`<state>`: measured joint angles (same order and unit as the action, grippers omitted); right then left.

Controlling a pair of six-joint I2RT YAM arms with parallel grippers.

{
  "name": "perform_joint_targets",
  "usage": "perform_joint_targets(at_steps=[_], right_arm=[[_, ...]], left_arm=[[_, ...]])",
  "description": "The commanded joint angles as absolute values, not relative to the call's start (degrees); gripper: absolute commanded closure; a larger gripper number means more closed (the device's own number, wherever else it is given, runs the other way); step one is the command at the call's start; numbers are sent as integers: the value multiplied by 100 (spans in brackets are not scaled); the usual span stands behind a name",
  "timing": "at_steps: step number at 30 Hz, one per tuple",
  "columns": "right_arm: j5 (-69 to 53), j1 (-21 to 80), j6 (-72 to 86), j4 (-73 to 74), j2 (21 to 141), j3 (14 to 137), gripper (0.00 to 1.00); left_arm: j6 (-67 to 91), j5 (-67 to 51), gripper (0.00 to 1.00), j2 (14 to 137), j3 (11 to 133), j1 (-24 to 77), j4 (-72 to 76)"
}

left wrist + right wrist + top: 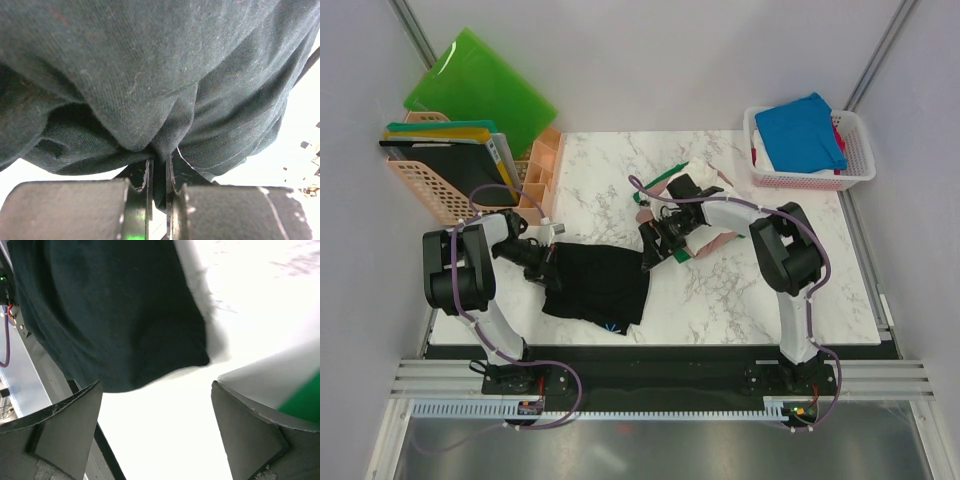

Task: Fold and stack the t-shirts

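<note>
**A:** Top view first. What stands around the work?

**B:** Marble table (720,300). Far left: one peach crate (425,190) with folders (440,140) standing upright in it. Green plastic boards (480,85) lean behind the crate, and one small peach organiser (545,165) stands beside it. Far right: one white basket (865,175), with a blue t-shirt (800,130) on top and pink cloth (839,135) under it at the right side.

**A:** Shirts on the table itself?

**B:** One black t-shirt (600,285), lying nearly flat, left of centre. One loose pile (720,243) of white, pink and green cloth at centre. The right arm (780,245) lies across it, so I cannot count the pieces.

**A:** Left wrist view?

**B:** Left pincer (159,167) is almost closed, with a fold of the black t-shirt pinched between its fingers. Cloth fills nearly the whole view.

**A:** Right wrist view?

**B:** Right pincer (156,390) is spread wide and grips nothing. A corner of the black t-shirt lies on the table just beyond it. The edge of the pile, white over green, sits by one finger.
</note>
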<state>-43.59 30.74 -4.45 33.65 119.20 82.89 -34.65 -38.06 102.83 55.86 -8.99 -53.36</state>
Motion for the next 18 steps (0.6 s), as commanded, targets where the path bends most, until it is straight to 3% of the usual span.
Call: perform_joint_targets(at_steps=[1,18], right_arm=[[-3762,2883,-721,3498,11857,8077,2],[-4077,2979,-361,3313,12999,9053,2]], left_arm=[[-3779,-3445,98,10336,5537,-888,-5027],[-3779,-3524,98,10432,5423,-888,-4948]])
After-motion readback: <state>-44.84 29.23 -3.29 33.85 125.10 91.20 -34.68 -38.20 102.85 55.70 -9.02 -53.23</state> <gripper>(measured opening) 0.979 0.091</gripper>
